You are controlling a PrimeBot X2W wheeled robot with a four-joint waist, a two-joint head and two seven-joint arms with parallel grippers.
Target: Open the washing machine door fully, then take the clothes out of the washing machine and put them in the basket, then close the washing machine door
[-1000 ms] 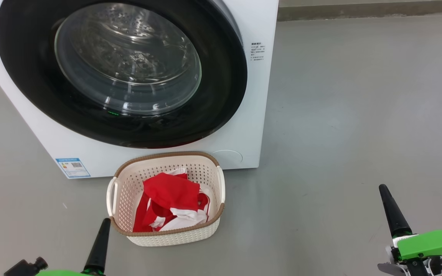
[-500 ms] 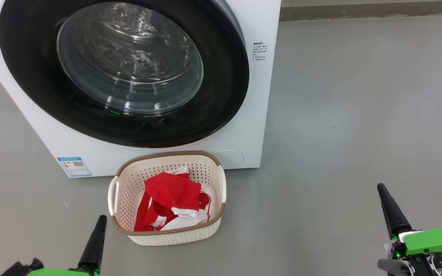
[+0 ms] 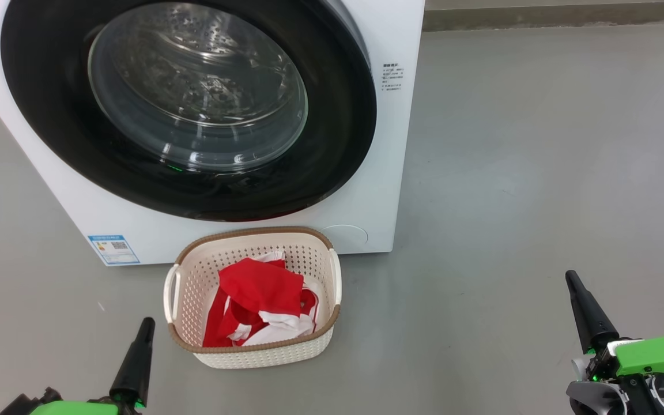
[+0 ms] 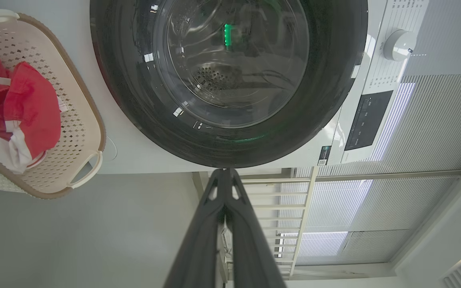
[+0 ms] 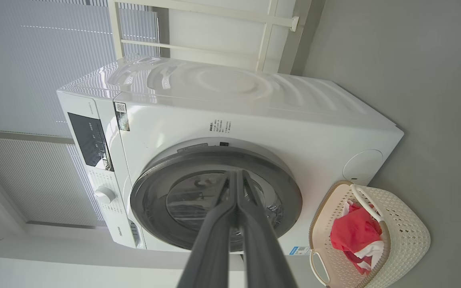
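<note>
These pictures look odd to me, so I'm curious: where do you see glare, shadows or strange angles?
Head view: sharp and evenly lit, pale streaks of glare on the washing machine door glass, a faint soft shadow beside the basket. Left wrist view: the scene lies sideways, a green glint shines in the glass, the blinds glow bright. Right wrist view: the washing machine top mirrors the blinds as wavy stripes.

Left tool low at near left, fingers pressed together, empty, tip leaning right. Right tool at near right, fingers also pressed together, empty, tip leaning left. Green right wrist housing behind it, tilted. Green left wrist housing barely in at bottom edge. Arms well apart.
</note>
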